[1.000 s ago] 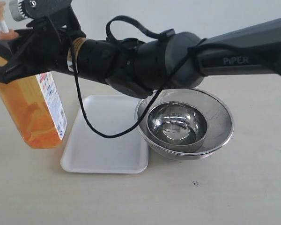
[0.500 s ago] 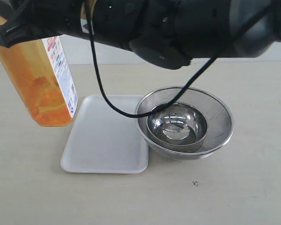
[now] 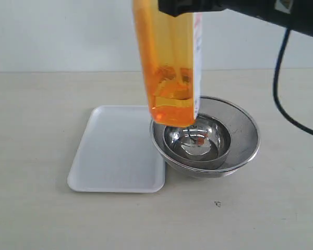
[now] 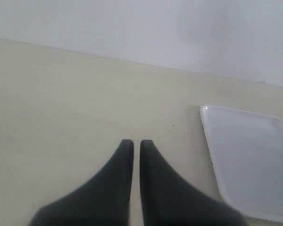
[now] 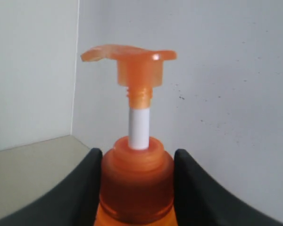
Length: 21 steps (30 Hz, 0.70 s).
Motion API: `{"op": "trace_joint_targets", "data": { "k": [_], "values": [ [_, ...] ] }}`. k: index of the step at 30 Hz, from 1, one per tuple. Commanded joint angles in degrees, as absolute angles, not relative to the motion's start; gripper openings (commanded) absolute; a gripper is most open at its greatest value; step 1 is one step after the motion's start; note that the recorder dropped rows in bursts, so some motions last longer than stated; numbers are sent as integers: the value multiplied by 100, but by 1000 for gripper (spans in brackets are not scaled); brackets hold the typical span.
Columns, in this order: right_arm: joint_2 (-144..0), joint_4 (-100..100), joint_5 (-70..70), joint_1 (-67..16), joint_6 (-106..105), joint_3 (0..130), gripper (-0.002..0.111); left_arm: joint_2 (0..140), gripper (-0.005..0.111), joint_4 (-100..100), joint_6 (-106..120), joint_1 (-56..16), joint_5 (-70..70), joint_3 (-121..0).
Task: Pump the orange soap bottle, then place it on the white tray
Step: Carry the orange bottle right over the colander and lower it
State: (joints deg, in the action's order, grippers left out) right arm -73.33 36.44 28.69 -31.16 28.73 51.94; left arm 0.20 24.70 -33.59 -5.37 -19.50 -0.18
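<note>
The orange soap bottle (image 3: 169, 62) hangs upright in the air, its base over the near-left rim of the steel bowls, just past the right edge of the white tray (image 3: 115, 156). My right gripper (image 3: 188, 6) is at the top edge of the exterior view. In the right wrist view, my right gripper (image 5: 137, 155) is shut on the bottle's orange collar, below the white stem (image 5: 139, 129) and the raised pump head (image 5: 132, 59). My left gripper (image 4: 136, 143) is shut and holds nothing, low over bare table beside the tray (image 4: 254, 160).
A steel mesh bowl (image 3: 245, 130) with a smaller polished bowl (image 3: 198, 143) nested inside stands touching the tray's right side. A black cable (image 3: 284, 88) hangs from the right arm. Beige table (image 3: 41, 104) lies left of and in front of the tray.
The bottle has been lifted from the table left of the tray and carried right, across the tray, to above the bowls' left rim. The right arm has risen mostly out of view.
</note>
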Motion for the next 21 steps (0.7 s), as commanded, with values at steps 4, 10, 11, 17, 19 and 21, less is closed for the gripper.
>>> {"op": "trace_joint_targets", "data": {
  "k": [4,10,11,17,19,21],
  "values": [
    [-6455,4495,2946,-1956,3794,4774,0,0,5,2493,-3335,-517,-1927,0],
    [-6521,6361,3942,-883,5622,4749,0,0,5,2493,-3335,-517,-1927,0],
    [-6521,6527,4130,-704,5797,4749,0,0,5,2493,-3335,-517,-1927,0],
    [-6555,7173,5826,738,6598,4749,0,0,5,2493,-3335,-517,-1927,0],
    [-6659,7224,6139,1006,6612,4749,0,0,5,2493,-3335,-517,-1927,0],
    [-6784,7311,6217,1183,6652,4749,0,0,5,2493,-3335,-517,-1927,0]
  ]
}}
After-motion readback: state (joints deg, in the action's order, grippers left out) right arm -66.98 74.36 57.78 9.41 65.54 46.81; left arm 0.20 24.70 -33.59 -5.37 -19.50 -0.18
